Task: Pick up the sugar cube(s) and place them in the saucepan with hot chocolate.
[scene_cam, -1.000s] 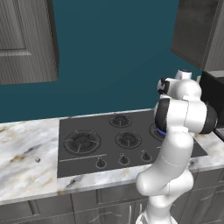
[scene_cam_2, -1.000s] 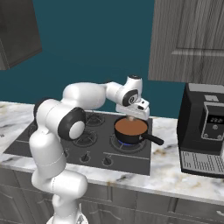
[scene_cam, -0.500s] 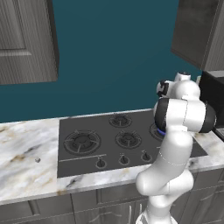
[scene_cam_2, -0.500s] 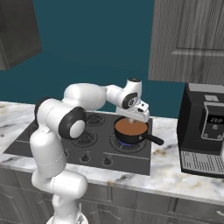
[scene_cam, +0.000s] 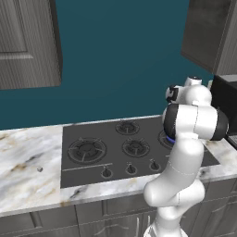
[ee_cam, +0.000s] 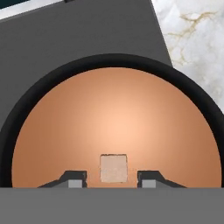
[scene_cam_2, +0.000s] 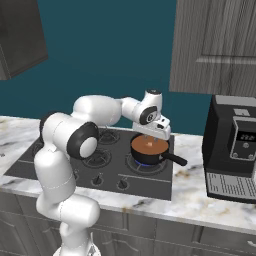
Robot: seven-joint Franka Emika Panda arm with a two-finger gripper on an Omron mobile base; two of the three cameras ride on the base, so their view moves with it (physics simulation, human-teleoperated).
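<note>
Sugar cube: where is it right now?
In the hand view the sugar cube sits between the hand's parted fingertips, clear of both, directly over the brown liquid in the saucepan.

No legible text, labels or numbers; coffee machine (scene_cam_2: 234, 149) display too blurred to read.
</note>
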